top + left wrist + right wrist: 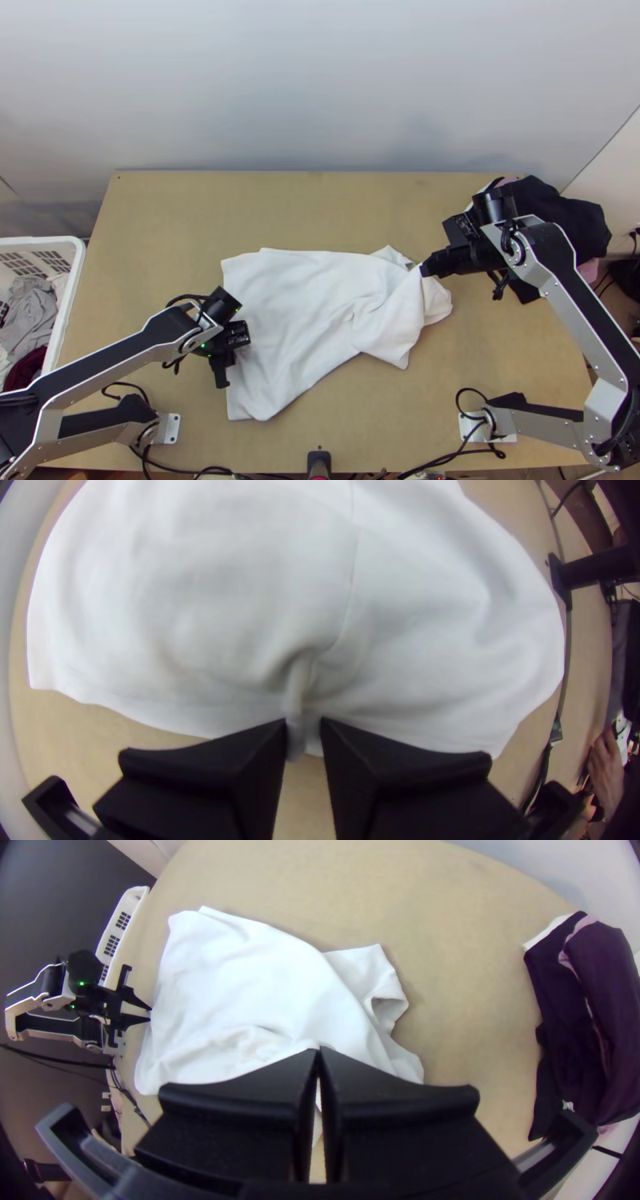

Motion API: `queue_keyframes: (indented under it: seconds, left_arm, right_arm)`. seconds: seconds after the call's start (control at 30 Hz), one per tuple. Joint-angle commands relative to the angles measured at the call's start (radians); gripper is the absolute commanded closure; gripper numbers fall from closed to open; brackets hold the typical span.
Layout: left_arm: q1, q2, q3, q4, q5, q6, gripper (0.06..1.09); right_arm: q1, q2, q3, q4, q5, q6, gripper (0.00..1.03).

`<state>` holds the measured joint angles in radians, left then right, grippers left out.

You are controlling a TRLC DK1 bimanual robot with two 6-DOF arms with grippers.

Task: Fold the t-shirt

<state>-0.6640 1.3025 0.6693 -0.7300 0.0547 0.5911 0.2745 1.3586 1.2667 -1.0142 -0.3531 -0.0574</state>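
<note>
Your left gripper (pixel 237 336) has its fingers pressed on a small upright pinch of the t-shirt (pixel 288 320), taken at the middle of the edge on that side; in the left wrist view the pinched bit pokes slightly through between the fingertips. Creases run from there into the cloth. Your right gripper (pixel 424 269) has its tips together on the other end of the shirt, and you can see the white fabric drawn up to a peak at them.

Between your two sets of jaws the shirt lies mostly flat, its body reaching out on both sides of the left jaws. Toward the right jaws it gets bunched and partly doubled over. Just beside the right tips, on the side away from the bases, a sleeve (pixel 388 1000) lies with its opening showing; more loose cloth lies under and around them.

Farther out, past your right jaws, a pile of dark clothes (pixel 560 216) with some pink in it sits at the table's (pixel 336 208) far corner. Well out past your left jaws, a white basket (pixel 74 296) holds grey and dark red clothes.
</note>
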Motion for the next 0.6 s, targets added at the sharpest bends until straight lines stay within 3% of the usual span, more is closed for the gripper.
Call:
queue_keyframes:
  seconds: [0.0, 0.23, 0.43, 0.57]
  left_arm:
    - [-0.005, -0.011, 0.007, -0.005, -0.001, -0.008, 0.90]
    - [0.029, -0.143, 0.096, -0.146, -0.003, 0.027, 1.05]
    - [0.135, -0.250, 0.222, -0.241, 0.040, 0.047, 1.05]
    - [0.317, -0.269, 0.335, -0.272, 0.083, 0.055, 1.05]
  right_arm:
    - [-0.001, -0.001, 0.005, 0.006, 0.000, -0.001, 1.00]
    - [0.008, -0.004, 0.031, 0.005, -0.001, -0.001, 1.00]
    - [0.029, -0.009, 0.138, -0.037, -0.001, 0.024, 1.00]
    - [-0.011, -0.016, 0.188, -0.040, -0.003, 0.024, 1.00]
